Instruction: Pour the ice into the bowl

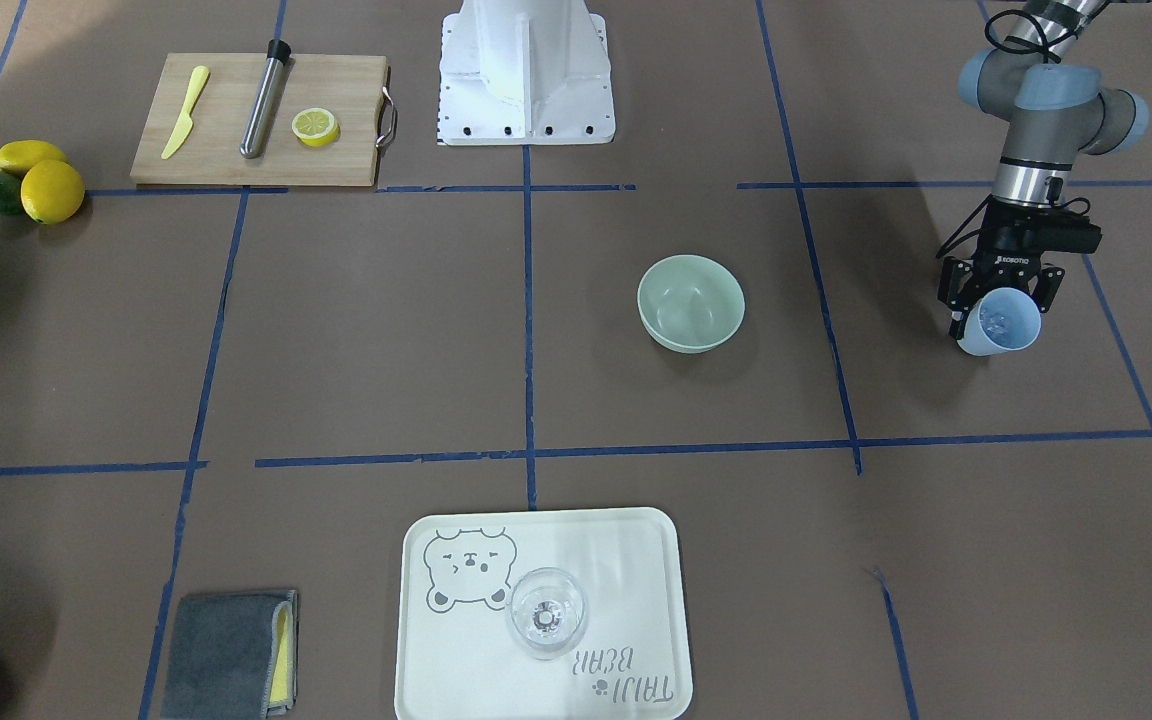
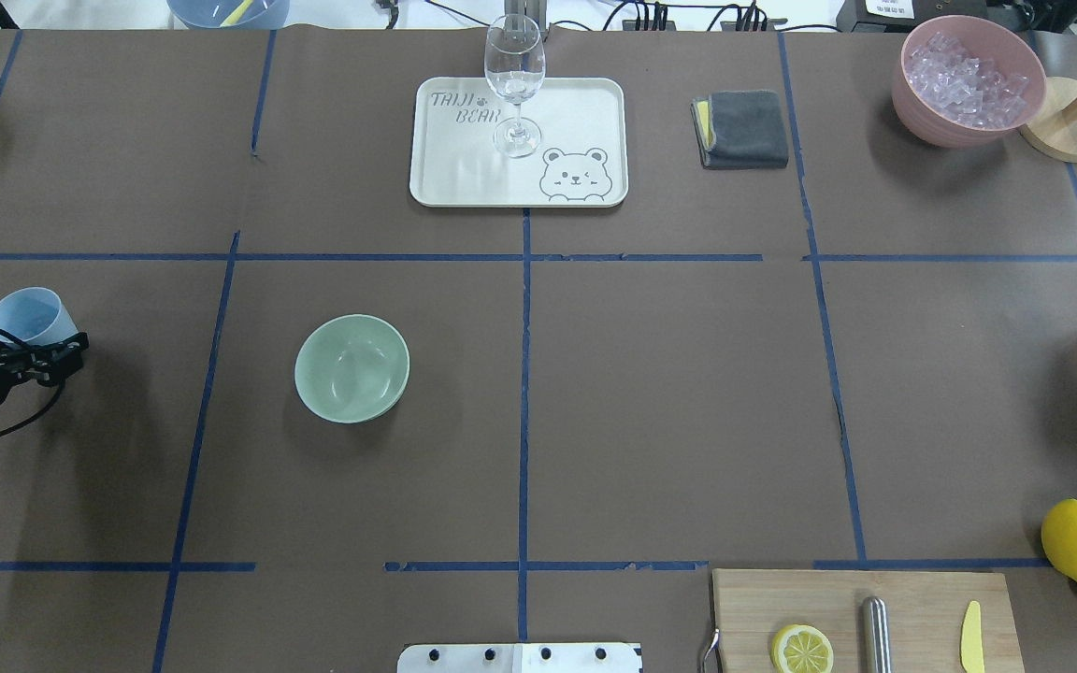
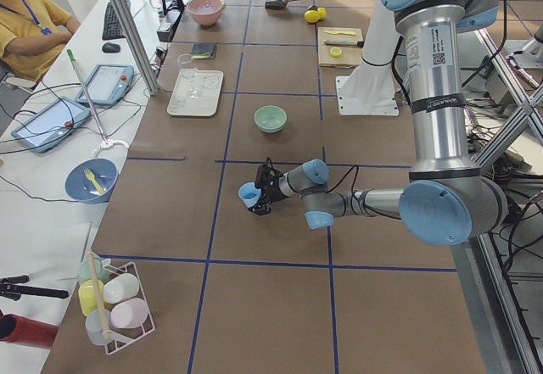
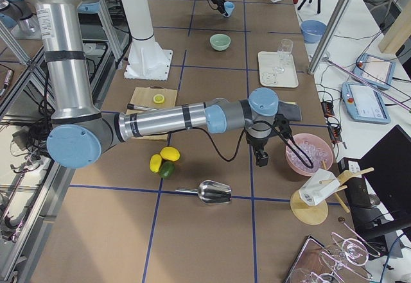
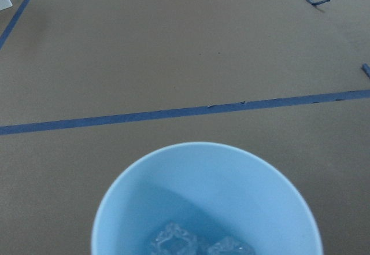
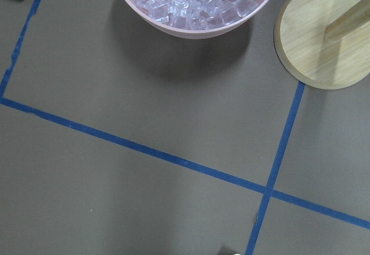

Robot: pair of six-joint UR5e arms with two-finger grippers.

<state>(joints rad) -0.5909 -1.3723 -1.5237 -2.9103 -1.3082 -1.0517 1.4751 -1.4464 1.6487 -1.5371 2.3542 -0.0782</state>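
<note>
Left of the bowl (image 2: 351,367), on the table, stands the cup (image 2: 31,316) (ice (image 5: 173,240) inside).

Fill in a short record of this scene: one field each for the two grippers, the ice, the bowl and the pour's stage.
bowl: round pale mint-green bowl, empty, upright
left gripper: closing on the light blue plastic cup, well apart from the bowl
right gripper: beside the round pink container; open
ice: small clear cubes in the cup's bottom
pour stage: not yet begun
</note>
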